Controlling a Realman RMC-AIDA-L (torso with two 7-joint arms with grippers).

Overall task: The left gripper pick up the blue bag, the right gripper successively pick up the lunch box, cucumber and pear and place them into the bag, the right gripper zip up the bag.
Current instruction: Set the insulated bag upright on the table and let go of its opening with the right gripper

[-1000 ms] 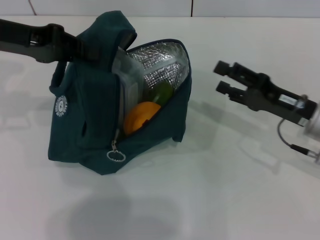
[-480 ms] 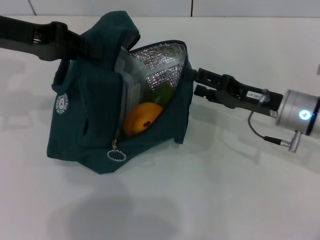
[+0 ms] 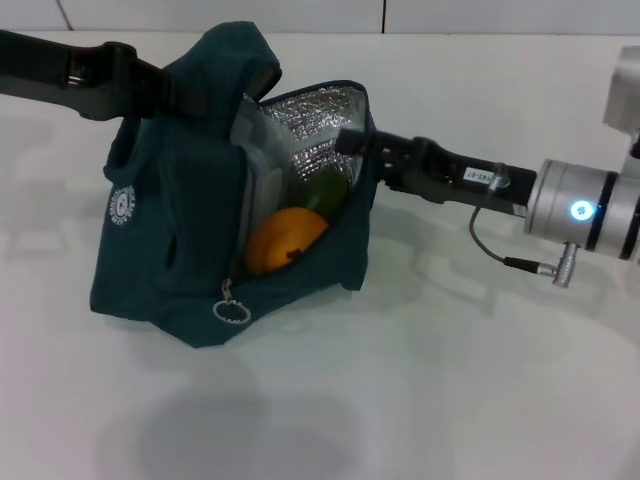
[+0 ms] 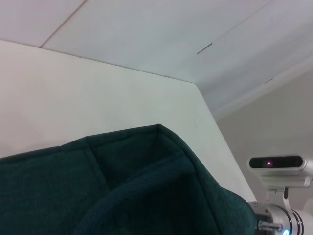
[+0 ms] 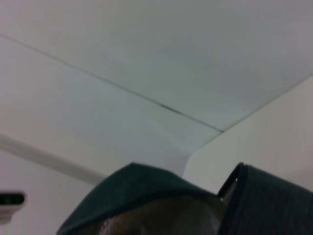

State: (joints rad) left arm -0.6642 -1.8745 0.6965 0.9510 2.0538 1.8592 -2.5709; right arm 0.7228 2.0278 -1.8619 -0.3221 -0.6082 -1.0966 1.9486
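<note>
The blue bag (image 3: 180,240) stands on the white table with its mouth open and silver lining showing. Inside it, the orange pear (image 3: 285,240) lies in front, the green cucumber (image 3: 325,188) behind it, and the clear lunch box (image 3: 253,175) stands on edge on the left. My left gripper (image 3: 170,92) comes in from the upper left, shut on the bag's top handle and holding it up. From the right, my right gripper (image 3: 365,160) is open at the mouth's right rim, one finger inside and one outside. The zipper ring (image 3: 231,311) hangs at the bag's lower front.
Bare white table (image 3: 420,380) lies in front and to the right of the bag. The bag's teal fabric (image 4: 146,196) fills the lower left wrist view, with the right arm's cuff (image 4: 276,220) beyond it. The right wrist view shows the bag's top (image 5: 142,191).
My right gripper has travelled left from the open table to the bag's right rim. The bag has barely shifted. The left gripper keeps its hold.
</note>
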